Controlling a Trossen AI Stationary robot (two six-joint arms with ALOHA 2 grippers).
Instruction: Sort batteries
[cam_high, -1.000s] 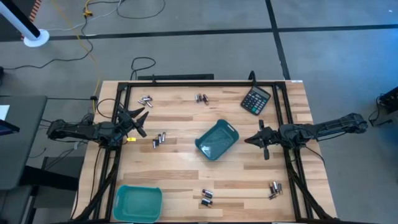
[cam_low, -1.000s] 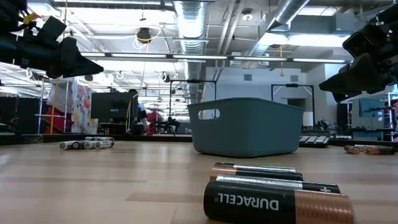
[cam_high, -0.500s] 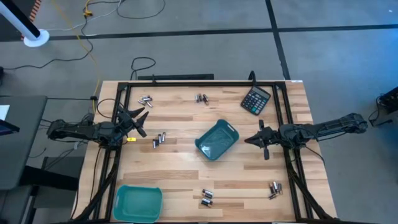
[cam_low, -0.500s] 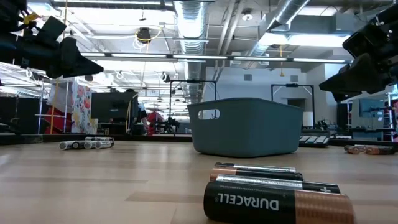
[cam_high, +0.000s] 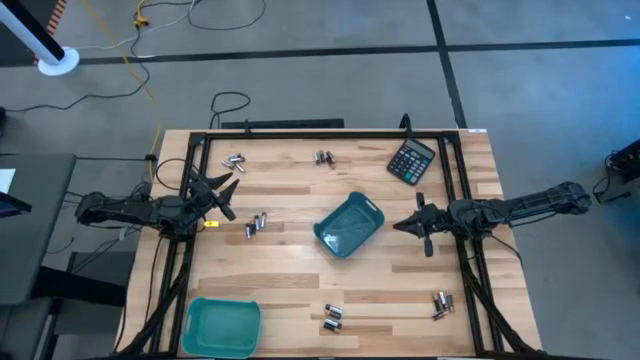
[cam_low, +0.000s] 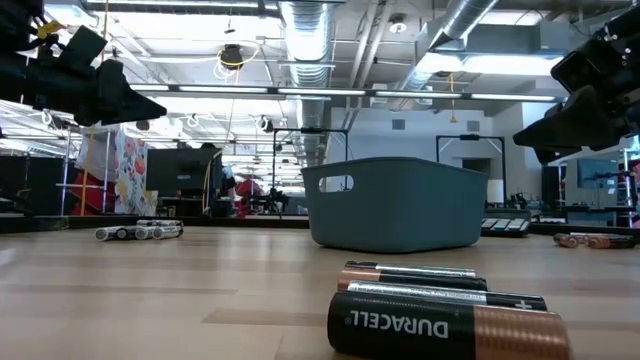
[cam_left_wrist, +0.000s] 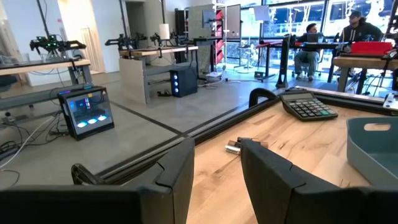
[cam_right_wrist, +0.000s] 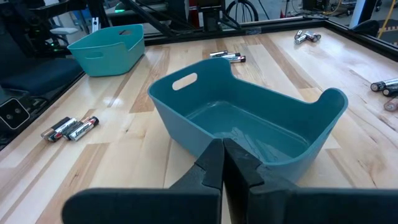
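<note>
centre tray (cam_high: 349, 224) empty | left end effector (cam_high: 222, 195) released | right end effector (cam_high: 402, 225) clenched, nothing held

Dark jointed arms — matte black claws

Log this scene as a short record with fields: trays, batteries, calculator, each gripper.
trays: one teal tray mid-table, empty; a second tray at the near left corner
batteries: loose clusters on the wood, by the left gripper, far left, far middle, near middle, near right
calculator: far right corner
left gripper: partly open, holding nothing, above the left edge
right gripper: shut, empty, beside the middle tray
</note>
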